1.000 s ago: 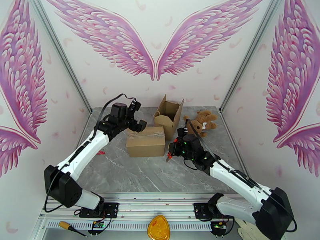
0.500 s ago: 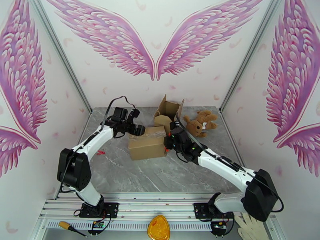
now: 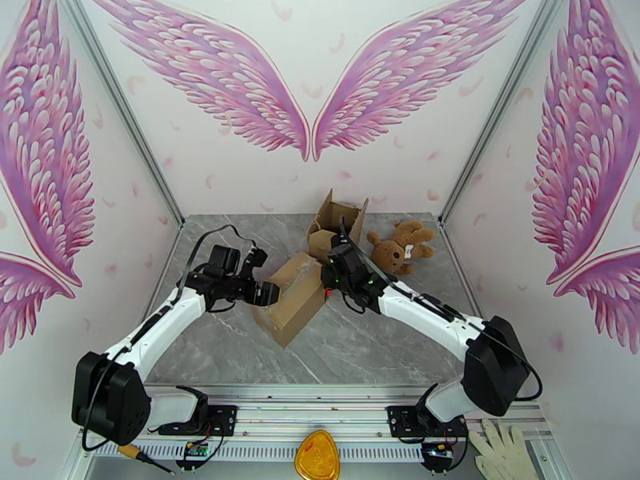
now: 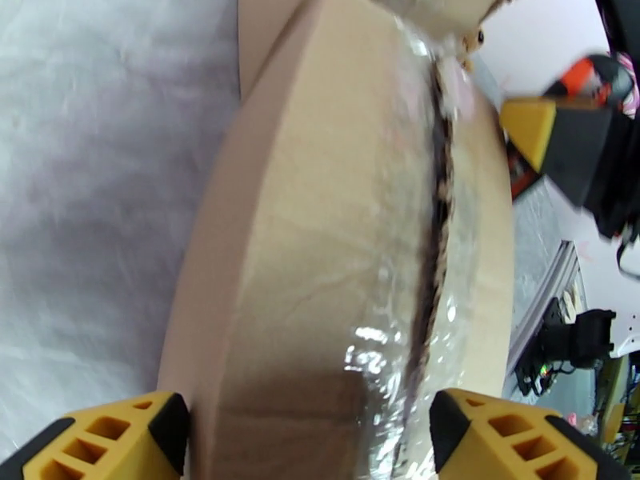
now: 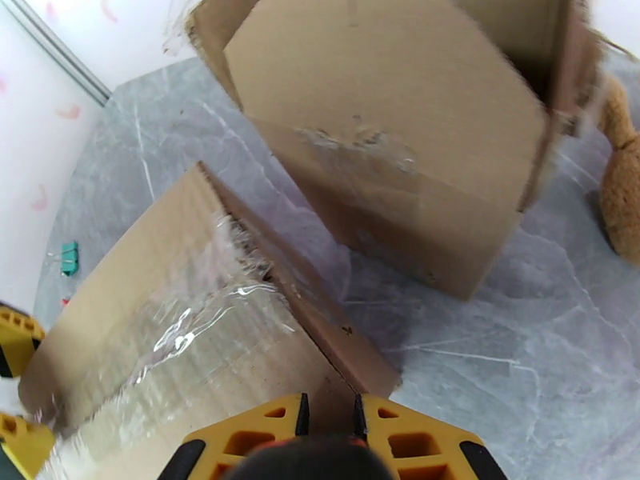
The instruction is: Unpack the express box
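Note:
The express box [image 3: 294, 304], brown card with clear tape along its top seam, lies diagonally on the grey table. My left gripper [image 3: 268, 294] straddles its near-left end. In the left wrist view both yellow fingers [image 4: 104, 442] press the box [image 4: 336, 234] at its sides, around the taped seam. My right gripper [image 3: 330, 278] hovers at the box's far-right end, its jaws nearly together on a small orange-and-black cutter [image 4: 596, 74]. In the right wrist view that gripper [image 5: 328, 406] sits just above the box's corner [image 5: 184, 314].
An opened, empty carton [image 3: 338, 224] stands just behind the box, and it looms close ahead in the right wrist view [image 5: 400, 154]. A brown teddy bear [image 3: 400, 246] lies at the back right. A green clip [image 5: 70, 258] lies on the table. White glove [image 3: 500, 454] on the near rail.
The box has swung from lying square to diagonal, its left end drawn nearer. The left gripper closed onto that end. The right gripper moved back and left to the box's far end.

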